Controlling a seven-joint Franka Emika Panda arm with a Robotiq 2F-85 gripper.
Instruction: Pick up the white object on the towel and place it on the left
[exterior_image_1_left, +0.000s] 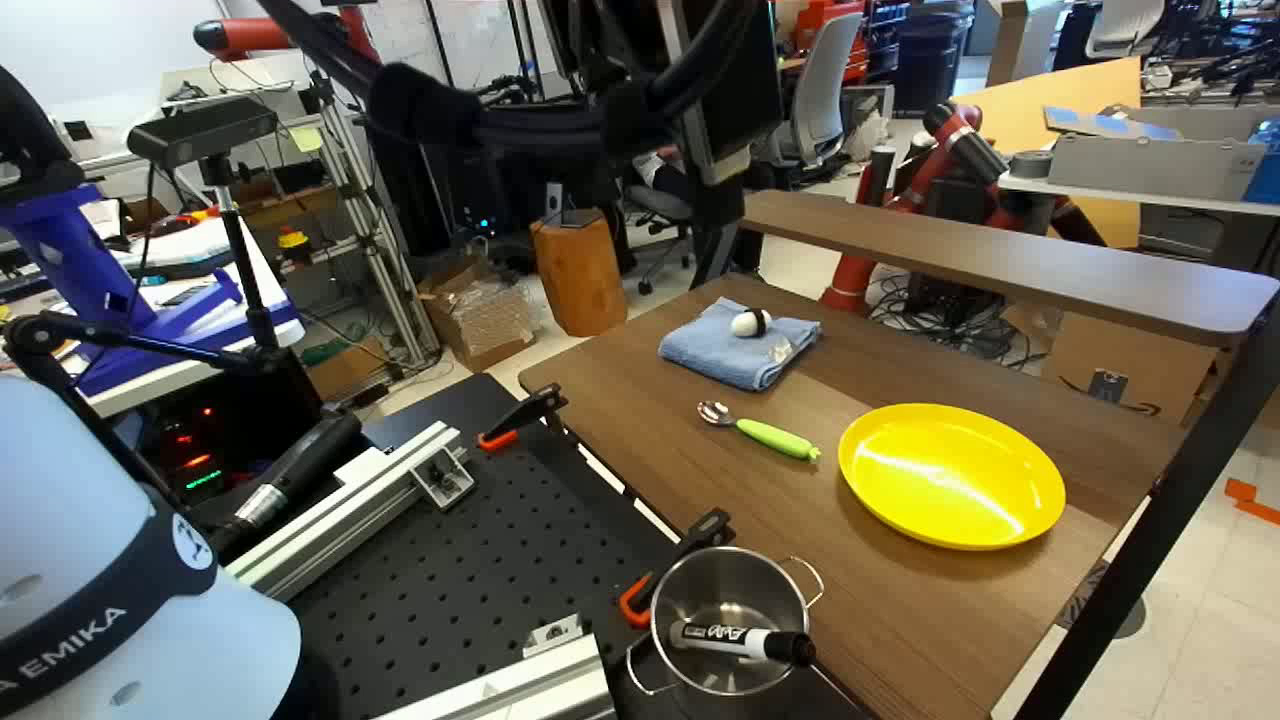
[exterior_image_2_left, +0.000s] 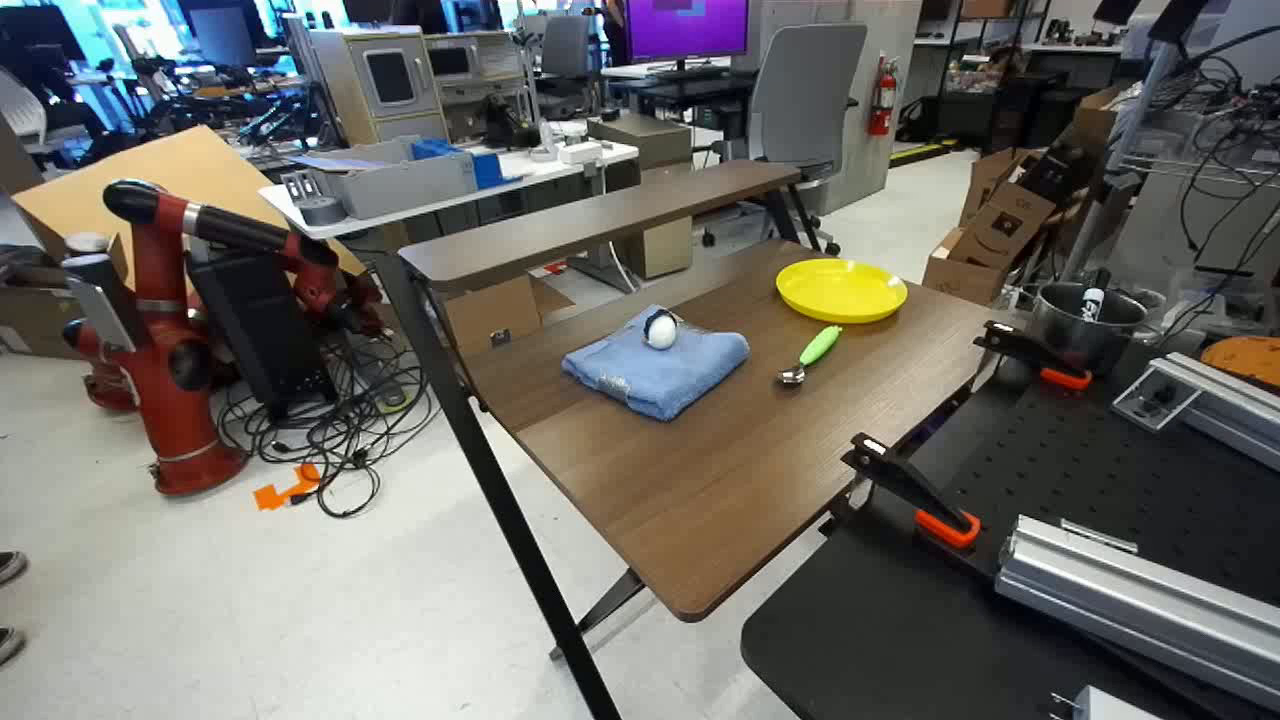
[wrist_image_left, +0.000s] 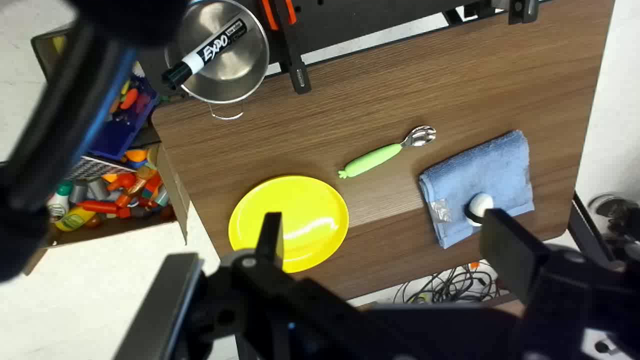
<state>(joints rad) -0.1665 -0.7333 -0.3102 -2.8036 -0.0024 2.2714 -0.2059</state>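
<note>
The white object is small and egg-like with a black band. It rests on the blue folded towel in both exterior views: white object (exterior_image_1_left: 745, 323), towel (exterior_image_1_left: 705, 345); white object (exterior_image_2_left: 662, 332), towel (exterior_image_2_left: 690, 372). In the wrist view the white object (wrist_image_left: 482, 204) lies on the towel (wrist_image_left: 492, 165) at the right, just beyond one fingertip, which slightly overlaps it in the picture. My gripper (wrist_image_left: 383, 216) is open wide, with nothing between its fingers, high above the table. In an exterior view, dark arm parts show at the top; the fingertips are not clear there.
A green-handled spoon (wrist_image_left: 372, 160) and a yellow plate (wrist_image_left: 295, 215) share the brown table (wrist_image_left: 350, 115) with the towel. A metal pot (exterior_image_1_left: 730, 600) holding a marker (exterior_image_1_left: 740, 641) stands by the table edge. Clamps (exterior_image_2_left: 910, 490) sit along that edge. A raised shelf (exterior_image_2_left: 600, 222) runs along the far side.
</note>
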